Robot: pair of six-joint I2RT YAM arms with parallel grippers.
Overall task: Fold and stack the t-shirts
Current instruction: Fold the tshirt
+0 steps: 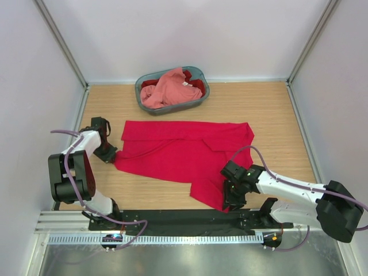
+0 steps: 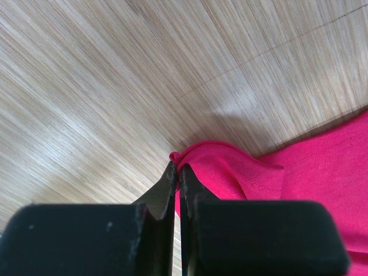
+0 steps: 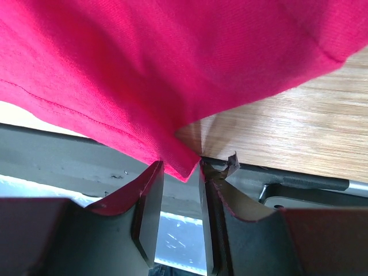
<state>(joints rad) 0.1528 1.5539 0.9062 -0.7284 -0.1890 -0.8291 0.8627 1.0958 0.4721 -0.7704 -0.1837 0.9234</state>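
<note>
Flattening the crimson t-shirt [image 1: 184, 152], laid just in front of the basket [image 1: 202, 98], is judged the step in hand: one corner is pinched by the left gripper [image 2: 175, 169], the corner farthest from the basket is straddled by the spread right gripper [image 3: 179, 165], and a fold is called for next.

Top view: bright, even light from above, white walls [image 1: 172, 34] little washed out; thin soft shadow under crimson t-shirt [image 1: 184, 152] edge at 6 o'clock. Left wrist view: table [image 2: 86, 86] sharp, pale glare near centre toward 2 o'clock; left gripper [image 2: 176, 168] nearly black, blurred. Right wrist view: t-shirt in soft focus, overexposed patches at 9 and 6 o'clock.
</note>
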